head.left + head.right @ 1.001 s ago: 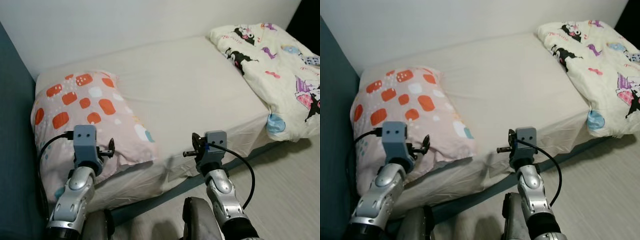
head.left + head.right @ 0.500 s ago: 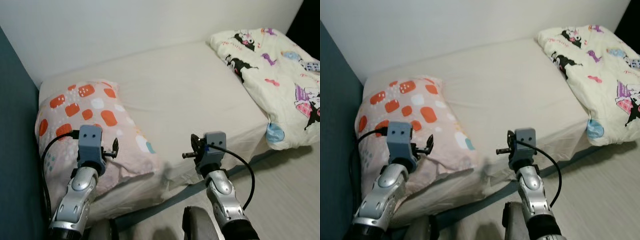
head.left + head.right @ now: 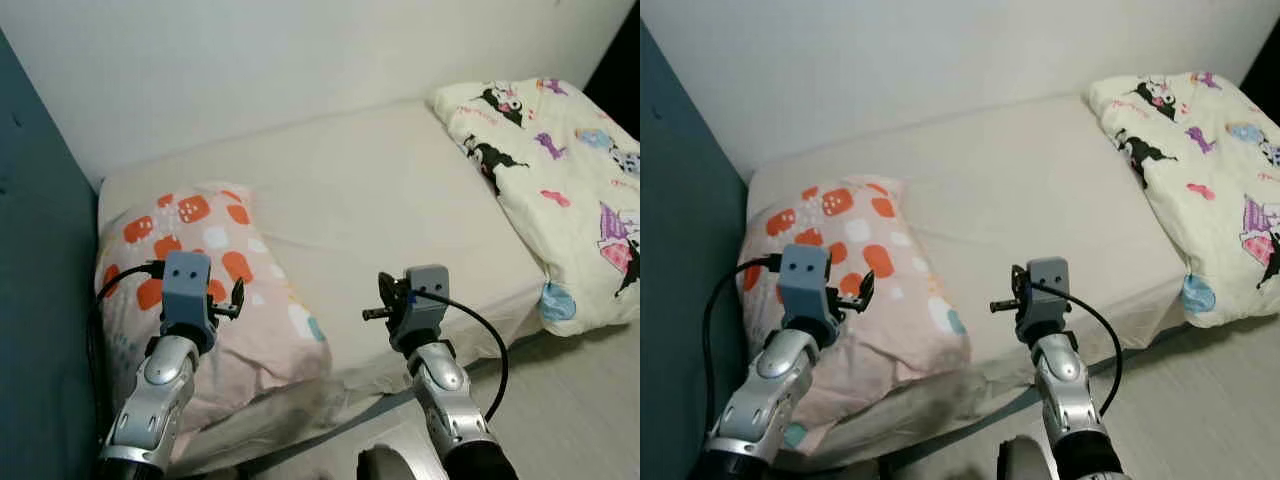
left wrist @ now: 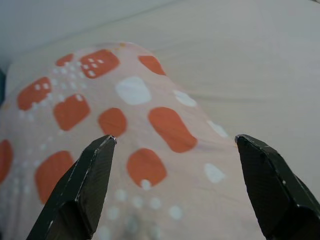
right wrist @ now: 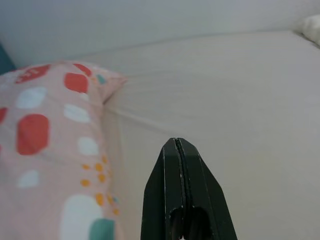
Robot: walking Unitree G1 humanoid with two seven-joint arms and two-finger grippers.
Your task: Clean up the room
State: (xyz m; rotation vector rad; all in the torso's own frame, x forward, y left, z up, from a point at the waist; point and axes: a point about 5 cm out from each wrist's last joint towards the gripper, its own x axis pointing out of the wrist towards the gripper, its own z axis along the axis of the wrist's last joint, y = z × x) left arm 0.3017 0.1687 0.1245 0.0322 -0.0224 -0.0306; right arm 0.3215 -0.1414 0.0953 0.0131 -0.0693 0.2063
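- Over the near edge of the mattress (image 3: 400, 210), the right gripper (image 3: 380, 300) hovers, fingers pressed together, holding nothing.
- Left of it, the left gripper (image 3: 236, 297) spreads wide above the orange-spotted pillow (image 3: 200, 270).
- Far to the right, a cartoon-print blanket (image 3: 560, 170) lies heaped.

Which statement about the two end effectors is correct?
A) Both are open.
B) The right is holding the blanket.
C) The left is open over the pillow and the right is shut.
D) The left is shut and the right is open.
C: the left end effector has its fingers spread wide over the pillow, while the fingers of the right end effector are pressed together above the bed.
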